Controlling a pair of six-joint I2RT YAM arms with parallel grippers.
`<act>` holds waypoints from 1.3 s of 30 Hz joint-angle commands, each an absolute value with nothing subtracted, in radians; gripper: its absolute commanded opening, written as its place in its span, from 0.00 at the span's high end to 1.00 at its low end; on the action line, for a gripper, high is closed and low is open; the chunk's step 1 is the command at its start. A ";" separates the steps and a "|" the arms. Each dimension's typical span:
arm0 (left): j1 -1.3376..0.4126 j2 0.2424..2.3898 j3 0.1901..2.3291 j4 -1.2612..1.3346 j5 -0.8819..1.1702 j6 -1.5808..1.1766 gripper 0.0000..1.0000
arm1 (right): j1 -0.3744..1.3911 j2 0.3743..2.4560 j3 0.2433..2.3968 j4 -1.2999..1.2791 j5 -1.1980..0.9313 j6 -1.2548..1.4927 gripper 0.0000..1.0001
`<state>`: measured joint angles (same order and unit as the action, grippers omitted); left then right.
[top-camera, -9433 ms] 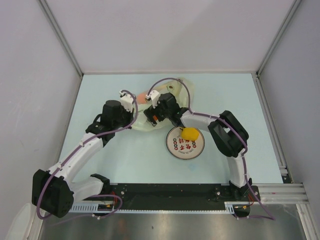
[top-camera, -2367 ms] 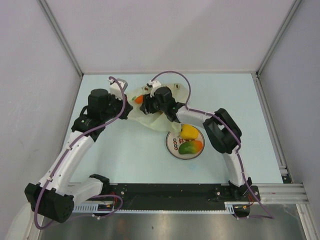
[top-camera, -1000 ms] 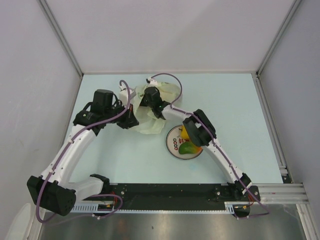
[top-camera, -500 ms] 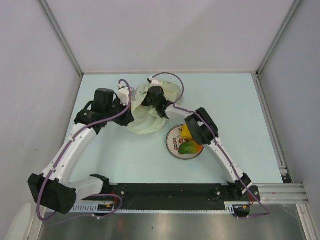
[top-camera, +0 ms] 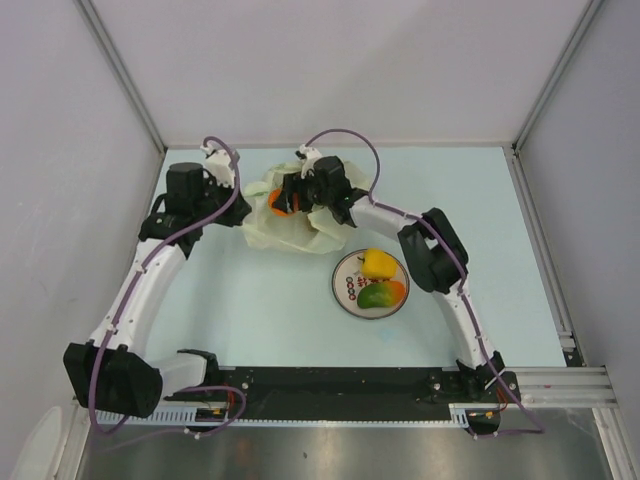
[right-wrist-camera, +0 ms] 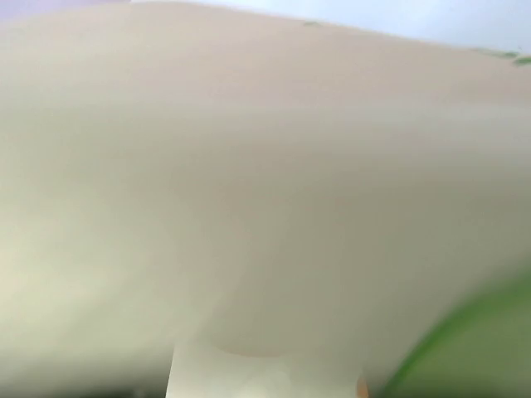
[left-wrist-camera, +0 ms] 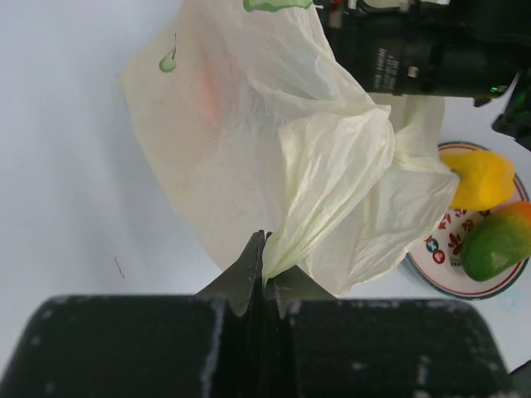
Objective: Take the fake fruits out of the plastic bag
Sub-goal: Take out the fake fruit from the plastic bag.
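The pale cream plastic bag (top-camera: 295, 222) lies crumpled at the table's far middle. My left gripper (left-wrist-camera: 265, 249) is shut on a bunched fold of the bag (left-wrist-camera: 274, 141) at its left edge (top-camera: 243, 193). My right gripper (top-camera: 287, 193) is closed on an orange fruit in the bag's mouth. Bag film fills the right wrist view (right-wrist-camera: 265, 199) and hides the fingers. An orange tint (left-wrist-camera: 207, 91) shows through the film. A yellow fruit (top-camera: 378, 263) and a green-red mango (top-camera: 375, 296) lie on the white plate (top-camera: 345, 290), also in the left wrist view (left-wrist-camera: 481, 178).
The plate stands just right of the bag, near my right forearm (top-camera: 425, 250). Grey walls close off the table on the left, back and right. The black base rail (top-camera: 340, 395) runs along the near edge.
My left gripper has pulled back and to the left with the bag's fold, stretching the bag. The right gripper sits in the bag's mouth and the orange fruit now shows there.
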<state>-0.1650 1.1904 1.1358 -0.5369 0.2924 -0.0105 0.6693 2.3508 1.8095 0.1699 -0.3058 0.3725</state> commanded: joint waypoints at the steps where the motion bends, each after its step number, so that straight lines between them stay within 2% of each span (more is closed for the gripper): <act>1: -0.121 1.229 1.158 -0.391 0.411 -0.087 1.00 | 0.655 2.212 1.769 0.058 -0.475 0.217 0.53; 6: -0.120 1.310 1.196 -0.354 0.443 -0.109 1.00 | 0.655 2.090 1.663 0.038 -0.500 0.037 0.55; 17: -0.121 1.382 1.212 -0.298 0.428 -0.164 1.00 | 0.591 1.839 1.494 0.017 -0.747 -0.216 0.58; 21: -0.121 1.391 1.206 -0.276 0.437 -0.179 1.00 | 0.549 1.755 1.450 -0.116 -0.796 -0.323 0.60; 29: -0.123 1.376 1.177 -0.265 0.431 -0.172 0.99 | 0.520 1.579 1.358 -0.604 -0.854 -0.906 0.62; 36: -0.138 1.393 1.184 -0.273 0.433 -0.172 1.00 | 0.497 1.566 1.356 -0.906 -0.865 -1.351 0.61; 39: -0.149 1.394 1.181 -0.267 0.431 -0.173 1.00 | 0.514 1.577 1.356 -0.949 -0.857 -1.417 0.61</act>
